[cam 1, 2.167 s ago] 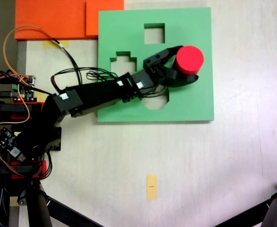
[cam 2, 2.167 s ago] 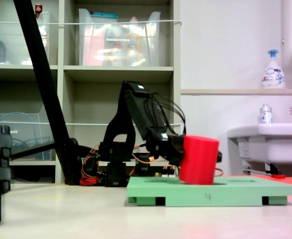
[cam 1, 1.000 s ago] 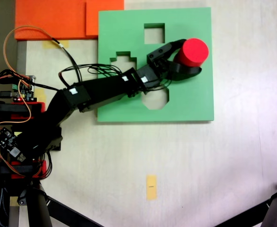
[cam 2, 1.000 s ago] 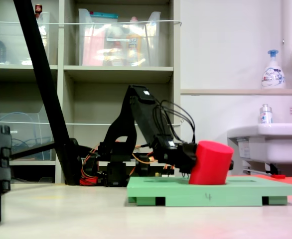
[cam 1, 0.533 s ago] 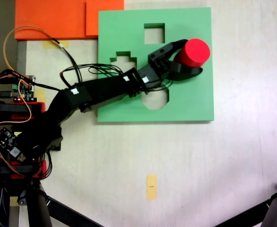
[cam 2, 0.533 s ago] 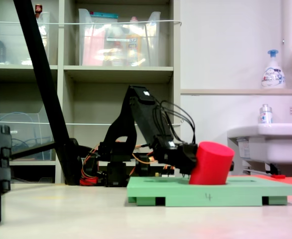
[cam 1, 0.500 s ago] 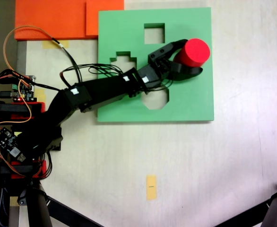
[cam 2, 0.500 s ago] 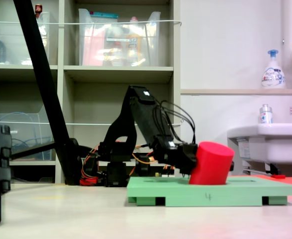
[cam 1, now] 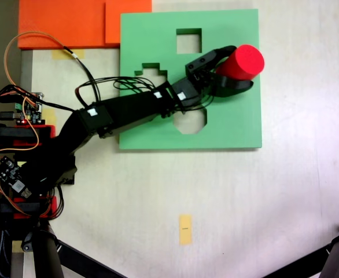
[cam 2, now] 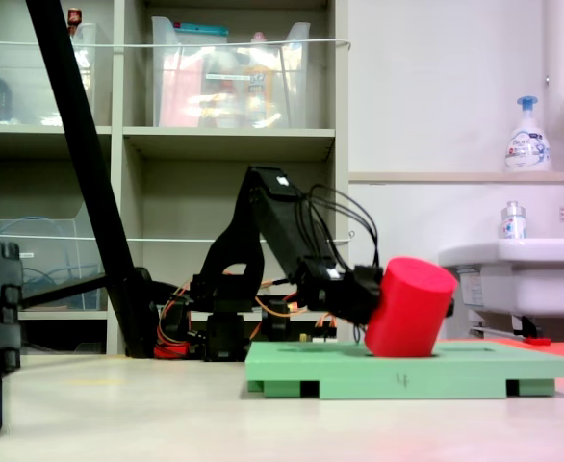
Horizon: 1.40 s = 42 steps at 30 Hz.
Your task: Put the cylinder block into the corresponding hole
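From above, your arm [cam 1: 123, 110] reaches from the left across the green board [cam 1: 239, 124] toward its right edge. The gripper [cam 1: 239, 68] is clamped on the red cylinder [cam 1: 244, 61], one black jaw along the upper side of it and one along the lower. You see the round top face shifted to the right of the jaws, so the cylinder's axis leans that way, top end toward the board's right edge. The cylinder sits over the right part of the board, right of the cross cutout [cam 1: 152, 75] and below-right of the square cutout [cam 1: 189, 40]. The octagonal cutout [cam 1: 190, 120] lies below the gripper, partly under the arm links. You can't see the round hole here; the cylinder and jaws cover that spot. An orange sheet [cam 1: 65, 23] lies at the top left, touching the board's corner.

From the low side view, your gripper [cam 2: 373, 294] grips the cylinder [cam 2: 409, 308] from the left. The cylinder is clearly tilted: top face up and to the right, bottom down and to the left. Its lower edge meets the board's [cam 2: 455, 371] top surface; you can't tell whether it has entered the hole at all. Most of its body stands above the board.
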Tool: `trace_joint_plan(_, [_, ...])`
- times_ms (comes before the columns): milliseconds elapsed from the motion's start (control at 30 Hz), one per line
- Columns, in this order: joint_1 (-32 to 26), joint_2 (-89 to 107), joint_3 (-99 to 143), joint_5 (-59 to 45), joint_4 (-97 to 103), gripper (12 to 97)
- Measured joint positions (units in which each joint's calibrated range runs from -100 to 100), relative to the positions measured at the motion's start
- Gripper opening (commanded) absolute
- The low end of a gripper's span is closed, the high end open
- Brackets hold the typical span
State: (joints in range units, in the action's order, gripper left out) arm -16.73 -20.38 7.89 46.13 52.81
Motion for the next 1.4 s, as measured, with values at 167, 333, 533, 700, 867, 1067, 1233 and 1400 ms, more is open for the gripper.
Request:
trace_joint_plan(167, [0.0,-0.41,-0.1,0.0,-0.2,41.5])
trace_joint_plan(333, [-0.15,-0.41,1.18,0.0,-1.47,41.7])
trace_joint_plan(533, [-0.63,0.27,7.25,-0.34,-0.88,45.3])
trace_joint_plan(700, [-0.73,1.78,11.37,-0.34,-1.47,47.8])
trace_joint_plan(867, [-0.73,3.97,13.72,-0.24,-1.57,48.7])
trace_joint_plan(1067, [-0.63,6.02,14.01,-0.24,-3.52,57.5])
trace_joint_plan(1233, [-0.63,9.99,13.72,-0.2,-9.99,65.2])
trace_joint_plan(1400, [-0.59,9.71,4.12,0.29,-18.21,66.0])
